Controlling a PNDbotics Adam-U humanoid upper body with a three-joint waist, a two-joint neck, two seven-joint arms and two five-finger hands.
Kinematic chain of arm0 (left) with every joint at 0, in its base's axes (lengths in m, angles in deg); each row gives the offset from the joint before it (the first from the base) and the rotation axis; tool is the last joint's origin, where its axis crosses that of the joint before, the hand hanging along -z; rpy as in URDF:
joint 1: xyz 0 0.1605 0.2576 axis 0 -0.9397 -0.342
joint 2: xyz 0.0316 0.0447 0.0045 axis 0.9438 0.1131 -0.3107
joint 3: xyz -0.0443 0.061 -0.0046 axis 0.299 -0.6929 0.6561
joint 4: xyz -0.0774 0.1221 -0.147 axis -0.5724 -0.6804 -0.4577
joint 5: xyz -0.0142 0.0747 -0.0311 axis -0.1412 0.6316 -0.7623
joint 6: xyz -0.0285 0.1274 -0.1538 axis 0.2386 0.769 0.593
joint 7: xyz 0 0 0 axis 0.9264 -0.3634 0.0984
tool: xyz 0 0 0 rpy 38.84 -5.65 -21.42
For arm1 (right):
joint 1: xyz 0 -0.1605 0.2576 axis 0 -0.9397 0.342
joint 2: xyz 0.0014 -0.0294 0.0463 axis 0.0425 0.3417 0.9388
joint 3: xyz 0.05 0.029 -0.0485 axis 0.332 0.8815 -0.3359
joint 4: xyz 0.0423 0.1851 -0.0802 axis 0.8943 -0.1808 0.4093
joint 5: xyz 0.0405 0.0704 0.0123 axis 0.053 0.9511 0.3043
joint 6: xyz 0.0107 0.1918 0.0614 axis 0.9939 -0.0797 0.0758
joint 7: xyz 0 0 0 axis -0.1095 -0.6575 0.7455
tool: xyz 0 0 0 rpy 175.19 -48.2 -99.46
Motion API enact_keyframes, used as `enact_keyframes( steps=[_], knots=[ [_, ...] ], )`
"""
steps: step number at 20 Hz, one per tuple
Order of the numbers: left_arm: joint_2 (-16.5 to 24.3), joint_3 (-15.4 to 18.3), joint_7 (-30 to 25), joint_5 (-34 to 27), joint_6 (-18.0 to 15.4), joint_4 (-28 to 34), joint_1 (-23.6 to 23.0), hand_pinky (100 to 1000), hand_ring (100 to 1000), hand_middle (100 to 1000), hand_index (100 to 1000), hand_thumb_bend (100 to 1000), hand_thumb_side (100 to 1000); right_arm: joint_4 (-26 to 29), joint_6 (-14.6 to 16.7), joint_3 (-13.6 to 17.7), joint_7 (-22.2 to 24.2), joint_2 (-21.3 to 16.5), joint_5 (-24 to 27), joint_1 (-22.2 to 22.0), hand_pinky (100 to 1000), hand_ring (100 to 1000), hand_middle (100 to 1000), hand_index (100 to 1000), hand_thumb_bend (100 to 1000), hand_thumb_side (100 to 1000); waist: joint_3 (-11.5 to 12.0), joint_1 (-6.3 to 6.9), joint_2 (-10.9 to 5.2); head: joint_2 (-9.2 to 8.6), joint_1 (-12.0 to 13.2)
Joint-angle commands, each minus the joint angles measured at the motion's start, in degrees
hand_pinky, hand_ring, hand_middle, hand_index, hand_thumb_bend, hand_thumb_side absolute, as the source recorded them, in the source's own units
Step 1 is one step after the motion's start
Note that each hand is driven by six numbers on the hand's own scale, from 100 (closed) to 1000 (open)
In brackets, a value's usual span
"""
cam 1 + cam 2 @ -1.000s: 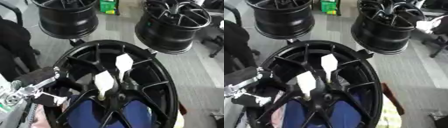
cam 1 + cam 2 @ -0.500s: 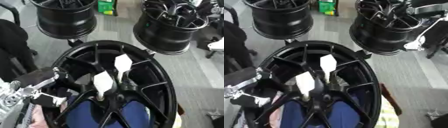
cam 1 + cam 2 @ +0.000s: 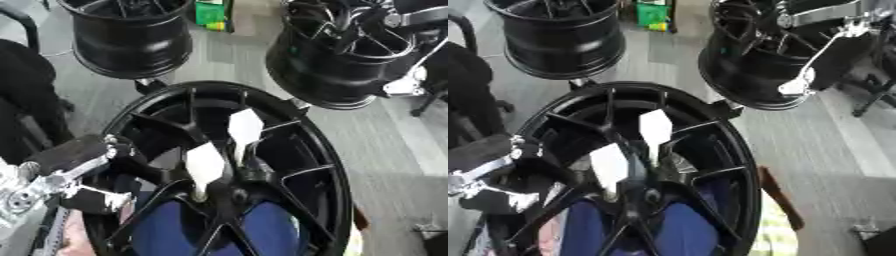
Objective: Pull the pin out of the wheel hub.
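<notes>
Blue fabric point(image 3: 262, 230) shows through the lowest gaps between the spokes, nearest to me, below the centre of the wheel hub point(image 3: 324, 175). My left hand point(image 3: 74, 155) sits at the hub's left rim, resting against the spokes; I cannot tell whether its fingers are curled or straight. At the hub's centre two white-headed pins stand up: the nearer pin point(image 3: 204, 167) just left of centre, the farther pin point(image 3: 244, 131) just beyond it, each with a thick block-like head on a thin stem going down into the hub. I judge a pin light and stiff, the thick head being the natural place to pinch and draw straight up along the stem; the hub looks heavy and rigid and should stay put. Beyond the hub, two more black wheels point(image 3: 131, 35) are raised above the floor. My right hand point(image 3: 833, 55) hangs in front of the right-hand one, its fingers too unclear to judge.
</notes>
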Motion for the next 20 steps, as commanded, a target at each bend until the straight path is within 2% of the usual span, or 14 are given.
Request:
enact_keyframes(
  steps=[1, 9, 15, 20],
  knots=[
    [1.3, -0.55, -0.43, 0.41, -0.12, -0.33, 0.52, 730, 703, 595, 738, 265, 207, -3.92, -0.5, -0.53, -0.66, 2.23, 0.3, 2.55, 907, 899, 852, 900, 290, 415, 0.13, 0.33, -0.78, -0.42, -0.31],
    [0.93, -0.82, -0.9, 0.27, -0.16, -0.42, 1.06, 730, 703, 595, 738, 265, 209, -10.85, -1.23, -2.23, 0.61, 8.89, 0.2, 6.01, 905, 898, 848, 905, 313, 385, 0.64, 0.36, -0.52, -0.34, -1.01],
    [0.46, -1.11, -1.16, 0.25, -0.23, -0.46, 1.87, 730, 704, 595, 738, 262, 210, -13.67, 0.08, -4.44, 0.8, 12.83, -0.24, 6.85, 905, 900, 851, 910, 323, 373, 1.21, 0.25, -0.41, -0.2, -1.36],
    [0.26, -1.32, -1.37, 0.22, -0.31, -0.6, 2.41, 730, 704, 595, 738, 261, 212, -14.93, 1.57, -5.8, 0.8, 14.31, 0.16, 6.9, 910, 905, 856, 916, 334, 332, 1.41, 0.06, -0.38, 0.18, -1.38]
  ],
)
